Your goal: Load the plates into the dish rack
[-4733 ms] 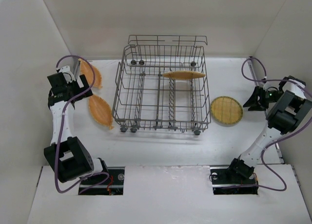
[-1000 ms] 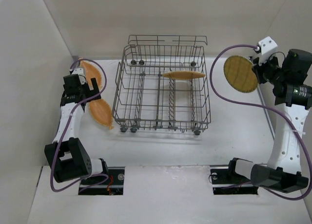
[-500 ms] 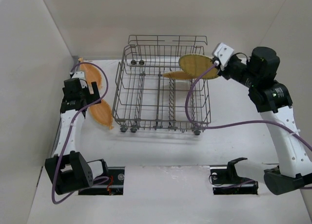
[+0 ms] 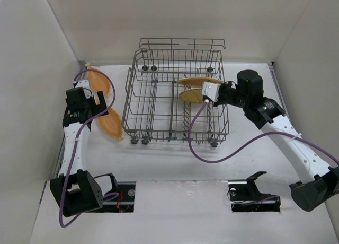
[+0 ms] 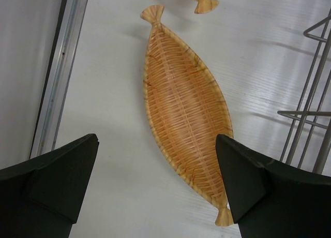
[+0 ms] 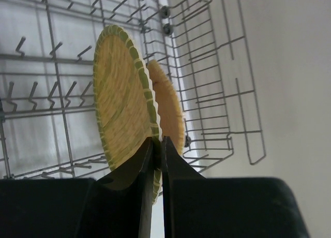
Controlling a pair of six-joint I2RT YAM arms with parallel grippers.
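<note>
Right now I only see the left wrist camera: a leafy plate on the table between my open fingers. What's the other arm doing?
Observer: The right gripper is shut on the rim of the round plate.
Operator: Where is it holding it?
Observer: On edge, over the right half of the dish rack.
Operator: Is any plate in there already?
Observer: Yes, one orange plate stands on edge just behind it, toward the back rail.
</note>
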